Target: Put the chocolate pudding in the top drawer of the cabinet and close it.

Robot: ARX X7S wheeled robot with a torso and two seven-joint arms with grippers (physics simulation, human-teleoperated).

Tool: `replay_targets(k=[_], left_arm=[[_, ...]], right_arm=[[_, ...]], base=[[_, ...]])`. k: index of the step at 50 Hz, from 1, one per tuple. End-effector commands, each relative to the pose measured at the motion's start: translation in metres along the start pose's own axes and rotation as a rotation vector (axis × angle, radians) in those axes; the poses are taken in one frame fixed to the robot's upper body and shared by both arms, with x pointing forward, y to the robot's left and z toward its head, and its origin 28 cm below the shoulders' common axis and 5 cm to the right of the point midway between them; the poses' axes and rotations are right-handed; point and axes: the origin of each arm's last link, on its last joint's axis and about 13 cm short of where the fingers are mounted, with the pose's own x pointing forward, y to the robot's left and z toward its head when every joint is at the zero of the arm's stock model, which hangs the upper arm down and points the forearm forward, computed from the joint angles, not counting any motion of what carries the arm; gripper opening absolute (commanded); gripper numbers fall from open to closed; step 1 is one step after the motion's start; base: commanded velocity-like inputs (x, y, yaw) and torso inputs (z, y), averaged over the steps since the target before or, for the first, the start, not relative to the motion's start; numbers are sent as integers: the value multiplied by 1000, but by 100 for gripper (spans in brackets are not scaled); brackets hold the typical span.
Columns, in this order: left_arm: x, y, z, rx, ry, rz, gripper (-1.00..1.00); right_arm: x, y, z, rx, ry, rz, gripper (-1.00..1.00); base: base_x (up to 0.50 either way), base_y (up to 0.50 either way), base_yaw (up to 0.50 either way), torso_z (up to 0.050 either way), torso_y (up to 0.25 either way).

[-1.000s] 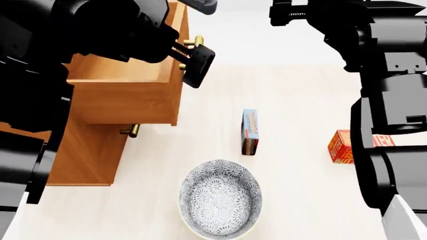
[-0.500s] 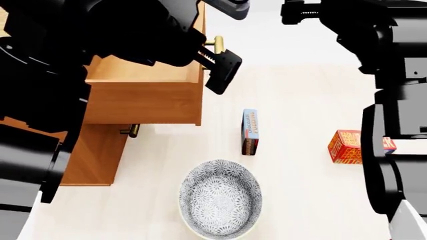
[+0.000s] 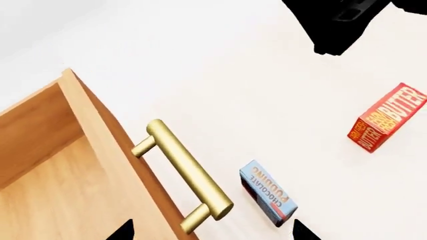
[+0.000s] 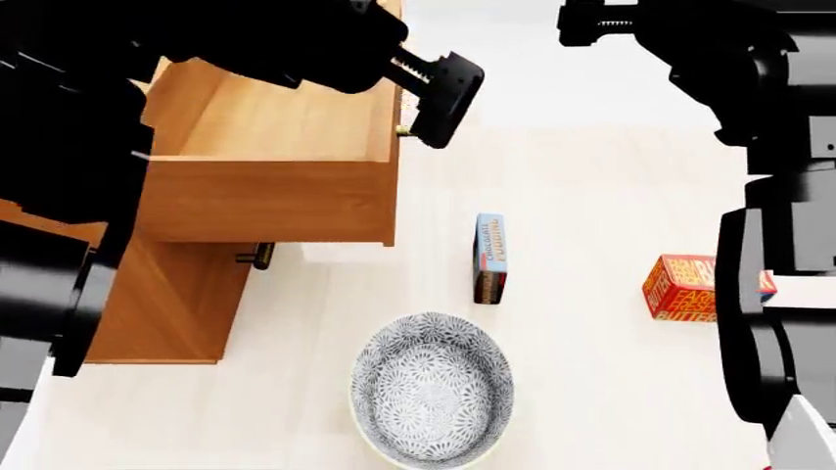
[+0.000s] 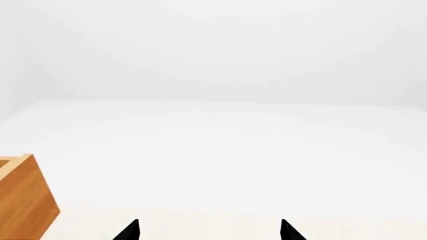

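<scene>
The left gripper [image 4: 438, 98] hangs open just above the light wooden top drawer's [image 4: 268, 186] brass handle [image 3: 187, 175] — a careless sweep could nudge it shut; the small blue chocolate pudding box [image 4: 490, 257] stands well below, ungrasped.

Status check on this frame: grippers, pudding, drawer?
Both grippers open, empty. Chocolate pudding on table, untouched. Top drawer pulled open, left gripper above handle. Path clear.
</scene>
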Motion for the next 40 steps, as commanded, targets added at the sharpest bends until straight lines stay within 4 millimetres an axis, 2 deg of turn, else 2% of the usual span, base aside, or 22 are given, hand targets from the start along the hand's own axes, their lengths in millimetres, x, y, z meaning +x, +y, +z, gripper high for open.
replay_targets(k=[1, 7, 13, 21, 28, 40], left_arm=[[-35, 20, 34, -26, -134, 33, 100], [-52, 36, 46, -47, -224, 102, 100], [-60, 52, 45, -83, -350, 183, 100], [-63, 71, 34, -118, -488, 320, 100], [-63, 84, 27, -161, -642, 446, 100], [-58, 93, 8, -192, -723, 577, 100]], right_arm=[[0, 2, 0, 0, 1, 4, 100], [-1, 3, -2, -2, 4, 9, 100], [-5, 3, -4, -8, 14, 17, 100], [-11, 1, -10, -16, 49, 34, 100], [-19, -3, -16, -56, 156, 75, 100], [-31, -7, -30, -83, 327, 178, 100]], base=[[0, 0, 0, 0, 0], [0, 0, 0, 0, 0], [0, 0, 0, 0, 0], [0, 0, 0, 0, 0], [0, 0, 0, 0, 0], [0, 0, 0, 0, 0]])
